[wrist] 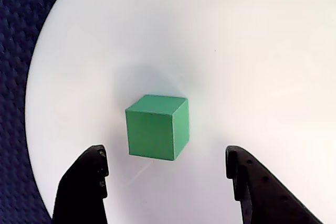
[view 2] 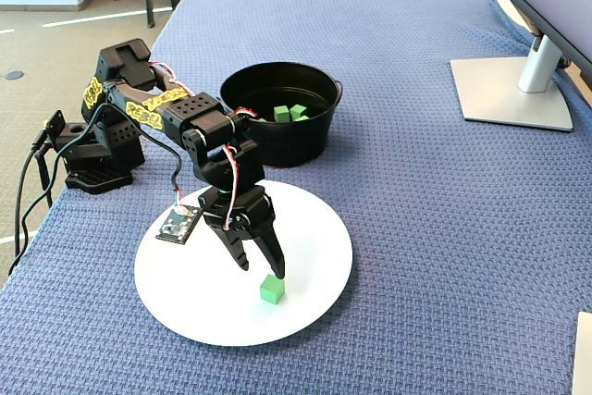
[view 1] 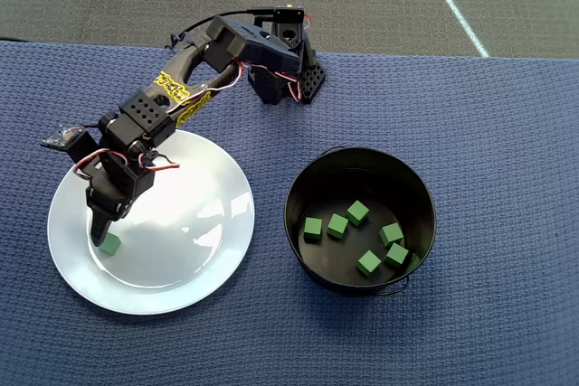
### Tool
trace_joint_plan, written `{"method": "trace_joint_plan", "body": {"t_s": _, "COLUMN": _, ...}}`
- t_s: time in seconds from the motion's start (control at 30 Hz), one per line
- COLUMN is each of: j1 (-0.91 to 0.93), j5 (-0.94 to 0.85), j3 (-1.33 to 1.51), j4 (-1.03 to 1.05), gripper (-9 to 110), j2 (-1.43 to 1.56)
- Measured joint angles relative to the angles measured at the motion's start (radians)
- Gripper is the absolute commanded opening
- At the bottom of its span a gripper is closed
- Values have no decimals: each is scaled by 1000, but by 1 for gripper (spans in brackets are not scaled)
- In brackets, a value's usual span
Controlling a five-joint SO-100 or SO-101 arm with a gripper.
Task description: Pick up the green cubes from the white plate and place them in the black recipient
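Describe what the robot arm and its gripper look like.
The arm is black plastic with yellow tape strips printed in black on its links. Thin red, white and dark wires loop between the joints, and a small bare circuit board hangs beside the wrist. The gripper has two tapering black fingers, with small holes along one.

No words, numbers or brand names except "REBEL" can be read in any view. Yellow stickers with black marks wrap the robot arm (view 1: pixel 185 88), seen in the overhead and fixed views, but the rest of their print is too small and blurred to make out.
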Motion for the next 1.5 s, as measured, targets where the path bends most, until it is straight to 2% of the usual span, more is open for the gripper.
{"method": "trace_joint_plan", "body": {"t_s": 1.07, "j1": -3, "j5": -2, "j3": -186, "j4": -12, "gripper": 12, "j2": -190}}
{"method": "trace_joint_plan", "body": {"t_s": 1.2, "j1": 11, "j5": -2, "j3": -186, "j4": -12, "gripper": 0, "j2": -190}}
{"method": "trace_joint_plan", "body": {"t_s": 1.5, "j1": 15, "j5": 0, "j3": -186, "j4": -12, "gripper": 0, "j2": -190}}
